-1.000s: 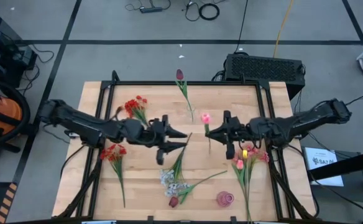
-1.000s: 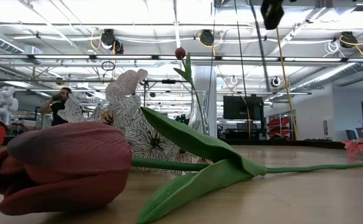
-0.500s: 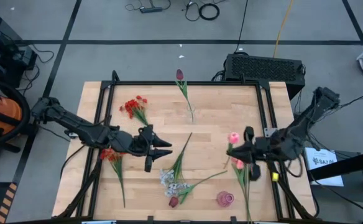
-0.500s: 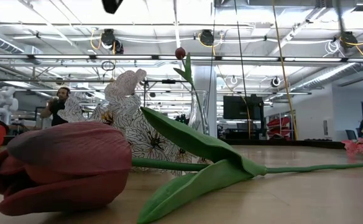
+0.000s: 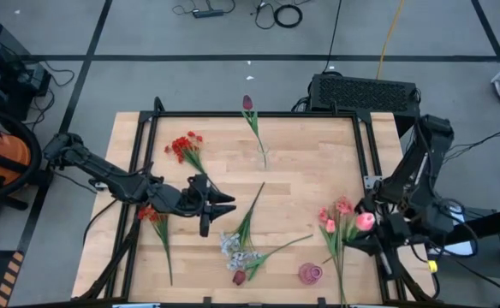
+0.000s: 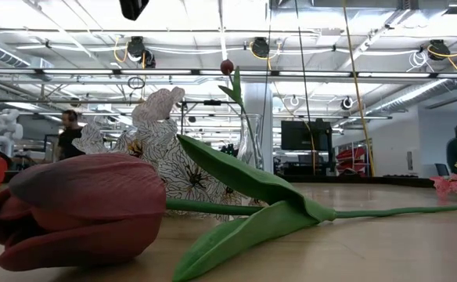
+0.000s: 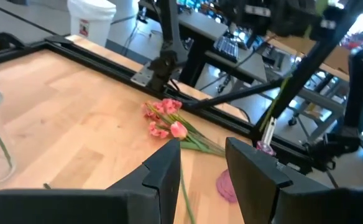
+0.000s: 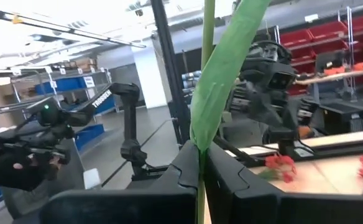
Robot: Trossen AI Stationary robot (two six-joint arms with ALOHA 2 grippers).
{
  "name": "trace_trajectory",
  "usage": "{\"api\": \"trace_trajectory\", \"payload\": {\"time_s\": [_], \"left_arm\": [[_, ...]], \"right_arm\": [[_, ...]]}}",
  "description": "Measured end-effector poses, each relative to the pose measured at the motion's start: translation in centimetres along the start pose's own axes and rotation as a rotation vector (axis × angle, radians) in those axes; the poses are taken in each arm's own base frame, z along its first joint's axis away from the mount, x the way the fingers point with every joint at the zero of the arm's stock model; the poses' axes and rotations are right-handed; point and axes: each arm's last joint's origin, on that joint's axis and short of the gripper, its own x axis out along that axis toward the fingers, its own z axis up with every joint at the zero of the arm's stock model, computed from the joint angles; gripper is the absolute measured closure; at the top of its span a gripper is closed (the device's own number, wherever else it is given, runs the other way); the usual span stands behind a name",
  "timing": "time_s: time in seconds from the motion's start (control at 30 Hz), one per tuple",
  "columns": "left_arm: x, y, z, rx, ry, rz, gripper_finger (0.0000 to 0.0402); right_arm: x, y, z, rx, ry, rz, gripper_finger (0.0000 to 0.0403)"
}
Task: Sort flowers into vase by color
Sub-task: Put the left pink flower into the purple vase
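**Pink stem held high over the bench's edge: risk of slip or snag**

High view: the right gripper (image 5: 359,235) sits at about 4 o'clock on the bench (image 5: 318,154), clenched on the stem of a pink flower (image 5: 366,221) whose head rides just beside the pink bunch (image 5: 334,214) lying there. The vase (image 5: 262,155) stands at 12 o'clock, well apart, with one maroon tulip (image 5: 247,103) in it. If that is the wrong vase for pink, the carry must cross the middle, where loose green stems (image 5: 250,214) lie and the left gripper (image 5: 224,205) hovers at 9 o'clock, fingers apart and empty. The two arms could clash there. Red clusters (image 5: 186,145) lie at 10 o'clock, another red sprig (image 5: 151,211) at 8 o'clock.

Low view: a maroon tulip head (image 6: 80,207) and a white spray (image 6: 154,133) fill the near ground; the vase shows behind, though its mouth is hard to make out. A narrow mouth would make the stem miss and tip the glass.

Left wrist view: the parted fingers (image 7: 166,171) point toward the pink bunch and a round pink object (image 7: 226,185); nothing is between them.

Right wrist view: the fingers (image 8: 188,165) pinch a thin stem with its leaf (image 8: 222,74) standing upright. So thin a hold may let the flower swivel or slide out during a fast swing.
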Motion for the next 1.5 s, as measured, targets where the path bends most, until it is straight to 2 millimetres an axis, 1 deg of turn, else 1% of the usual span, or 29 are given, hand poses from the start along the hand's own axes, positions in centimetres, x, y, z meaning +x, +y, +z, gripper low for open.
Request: {"api": "trace_trajectory", "payload": {"time_s": [0.13, 0.3, 0.6, 0.7, 0.9, 1.0, 1.1, 1.27, 1.5], "left_arm": [[0.0, 0.0, 0.2, -0.008, -0.024, 0.010, 0.0268], [0.0, -0.1, 0.3, -0.015, -0.035, 0.005, 0.0268], [0.0, -0.1, 0.3, -0.016, -0.038, 0.003, 0.0268], [0.0, -0.1, 0.3, -0.014, -0.035, 0.006, 0.0268], [0.0, -0.1, 0.3, -0.012, -0.034, 0.006, 0.0268], [0.0, -0.1, 0.3, -0.012, -0.034, 0.006, 0.0268], [0.0, -0.1, 0.2, -0.009, -0.031, 0.008, 0.0268], [0.0, 0.0, 0.1, -0.002, -0.018, 0.015, 0.0268], [0.0, 0.0, 0.1, 0.004, -0.019, 0.015, 0.0268]], "right_arm": [[0.4, 0.9, -1.0, -0.014, 0.002, 0.034, 0.0402], [0.9, 1.6, -2.4, -0.045, 0.021, 0.031, 0.0402], [2.1, 1.6, -4.0, -0.097, 0.039, -0.014, 0.0402], [2.6, 1.6, -5.1, -0.135, 0.064, -0.027, 0.0402], [3.4, 2.1, -8.6, -0.181, 0.122, -0.121, 0.0402], [3.6, 2.2, -10.0, -0.177, 0.136, -0.154, 0.0402], [3.7, 2.3, -10.8, -0.152, 0.143, -0.164, 0.0402], [3.8, 2.3, -11.9, -0.162, 0.150, -0.203, 0.0402], [4.1, 2.1, -13.2, -0.175, 0.165, -0.235, 0.0390]]}}
